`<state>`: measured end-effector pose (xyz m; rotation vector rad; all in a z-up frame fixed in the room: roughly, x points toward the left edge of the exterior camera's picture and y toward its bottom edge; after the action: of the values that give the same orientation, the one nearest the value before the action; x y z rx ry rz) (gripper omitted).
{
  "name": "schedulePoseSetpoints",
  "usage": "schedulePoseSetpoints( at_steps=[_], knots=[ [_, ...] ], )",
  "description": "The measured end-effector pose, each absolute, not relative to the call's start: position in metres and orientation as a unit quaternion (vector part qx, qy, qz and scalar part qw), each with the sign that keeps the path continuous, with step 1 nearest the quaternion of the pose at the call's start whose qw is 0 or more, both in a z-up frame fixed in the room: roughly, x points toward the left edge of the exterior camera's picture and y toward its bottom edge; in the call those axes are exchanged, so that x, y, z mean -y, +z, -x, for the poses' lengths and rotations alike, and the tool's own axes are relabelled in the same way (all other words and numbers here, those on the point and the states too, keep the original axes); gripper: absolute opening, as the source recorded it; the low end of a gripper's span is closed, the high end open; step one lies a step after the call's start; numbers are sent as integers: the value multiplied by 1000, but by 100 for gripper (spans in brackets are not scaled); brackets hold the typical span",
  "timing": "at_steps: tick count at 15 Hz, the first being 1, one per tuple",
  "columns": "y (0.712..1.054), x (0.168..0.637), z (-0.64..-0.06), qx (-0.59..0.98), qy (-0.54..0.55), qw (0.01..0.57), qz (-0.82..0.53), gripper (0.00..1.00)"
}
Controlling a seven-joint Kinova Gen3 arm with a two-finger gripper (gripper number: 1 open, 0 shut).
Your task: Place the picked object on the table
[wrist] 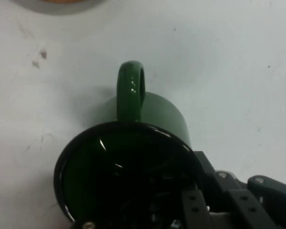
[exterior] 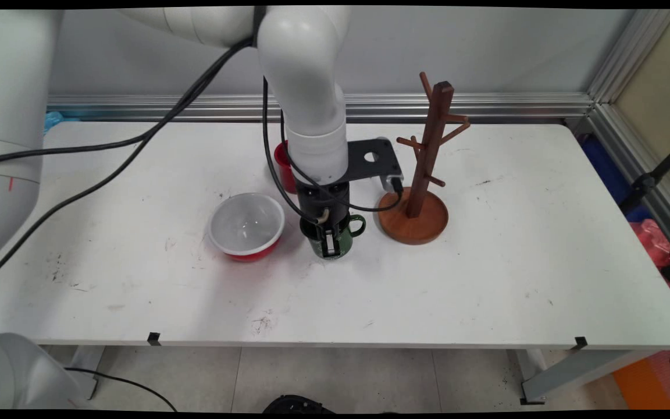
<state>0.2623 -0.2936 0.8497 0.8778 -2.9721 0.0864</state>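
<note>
A green mug (exterior: 344, 240) with a dark inside stands upright on the white table (exterior: 428, 291), its handle (exterior: 358, 226) pointing toward the wooden mug tree. My gripper (exterior: 328, 241) reaches straight down onto the mug's near rim. One finger (exterior: 329, 245) lies flat against the outer wall; the other is inside and hidden. The jaws look closed on the wall. In the hand view the mug (wrist: 162, 112) fills the lower middle, handle (wrist: 130, 90) upward, with my gripper (wrist: 195, 212) at its rim.
A red bowl (exterior: 246, 224) with a white inside sits just left of the mug. A red cup (exterior: 282, 163) stands behind the arm, partly hidden. The brown mug tree (exterior: 425, 169) on its round base (exterior: 413, 224) stands right of the mug.
</note>
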Motion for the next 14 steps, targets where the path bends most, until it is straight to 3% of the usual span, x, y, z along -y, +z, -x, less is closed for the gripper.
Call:
schedulePoseSetpoints(
  at_steps=[14],
  knots=[
    [834, 282, -259, 964, 13, -7, -265, 0]
  ],
)
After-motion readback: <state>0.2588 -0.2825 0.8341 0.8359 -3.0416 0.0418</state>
